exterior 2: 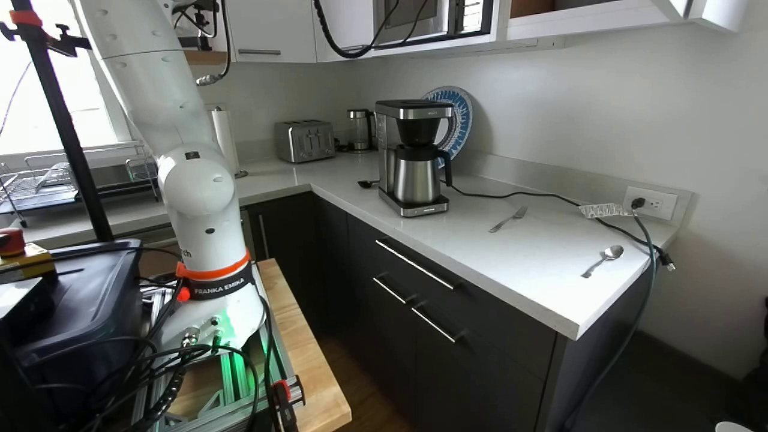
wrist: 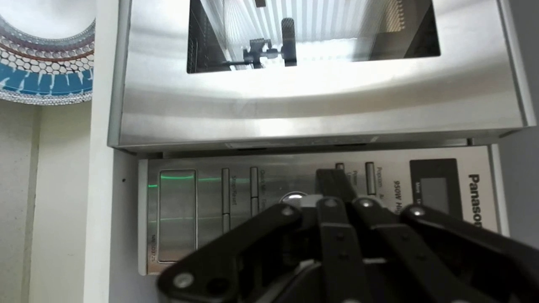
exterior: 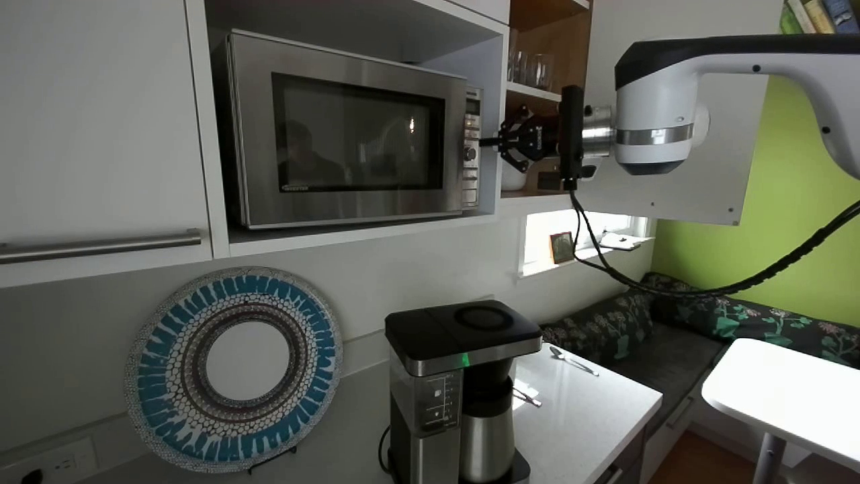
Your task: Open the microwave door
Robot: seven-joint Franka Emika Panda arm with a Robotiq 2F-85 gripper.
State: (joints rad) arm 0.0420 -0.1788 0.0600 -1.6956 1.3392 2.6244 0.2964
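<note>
Microwave door (exterior: 356, 131): upper left to upper centre in an exterior view, on the front of the microwave (exterior: 366, 138) inside a white cabinet recess (exterior: 366, 234); across the upper half of the wrist view.
Swing: probably light for such a width, rigid throughout, likely hinged along the left side in an exterior view; should need only a gentle, curved pull.
Free edge (wrist: 311, 140): best place to take hold, just above the button panel (wrist: 276, 179) in the wrist view; no handle in sight. Stands proud of that panel, deeply shadowed beneath, so seems slightly ajar; hook from behind rather than pinch.
Steel frame (wrist: 311, 101): wide, rectangular, brushed silver, with glare at the middle; smooth, likely slippery.
Glass window (wrist: 316, 35): dark, crowded with reflections; likely fragile, best left unpressed.
Pincer (exterior: 489, 142): right of upper centre in an exterior view, aimed left at the button panel; fingers (wrist: 334, 183) together, nothing in hold; cannot tell whether in contact.
</note>
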